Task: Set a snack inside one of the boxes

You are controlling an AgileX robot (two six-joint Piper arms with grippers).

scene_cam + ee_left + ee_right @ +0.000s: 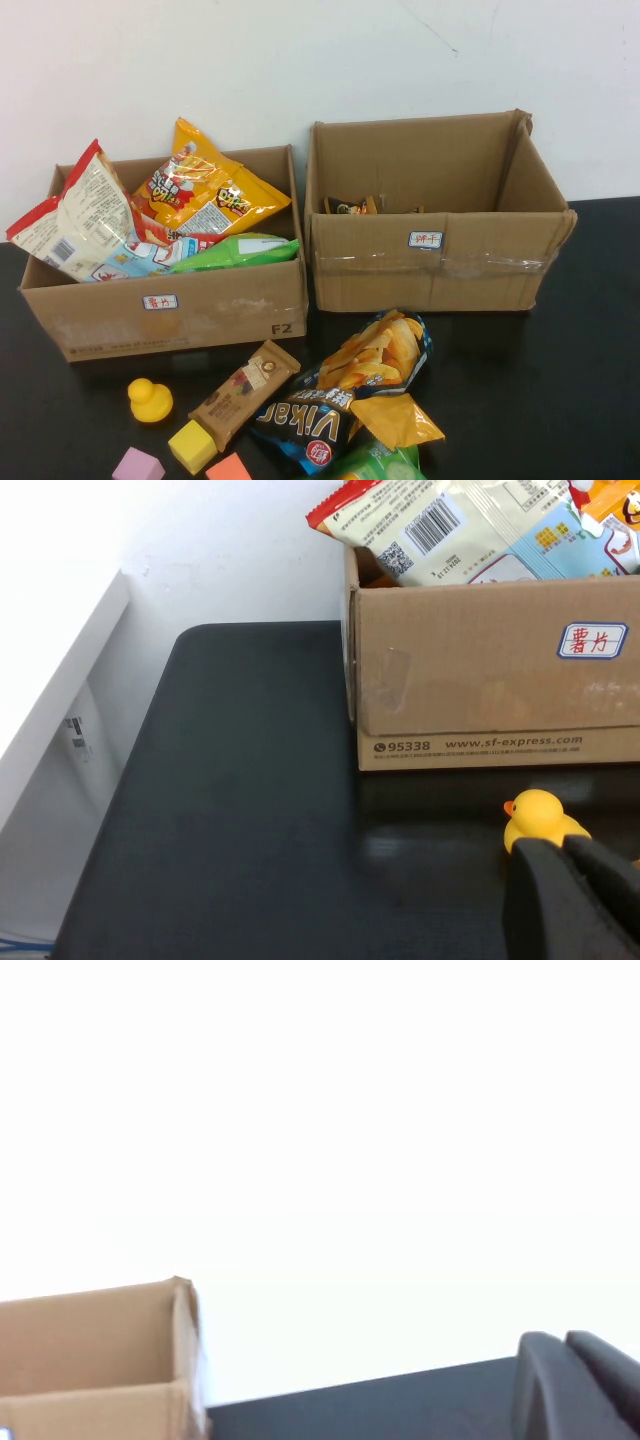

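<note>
both pincers off-table; left pincer (575, 900) well above duck (540, 818), right pincer (580, 1385), openings untellable. risk: crowded snacks (350, 400) cause mis-grasp.

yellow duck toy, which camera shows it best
The high view: the yellow duck shows whole on the table before the left box. In the left wrist view the left gripper covers its lower part. The right wrist view misses it, showing only the right gripper and a box corner.
</note>
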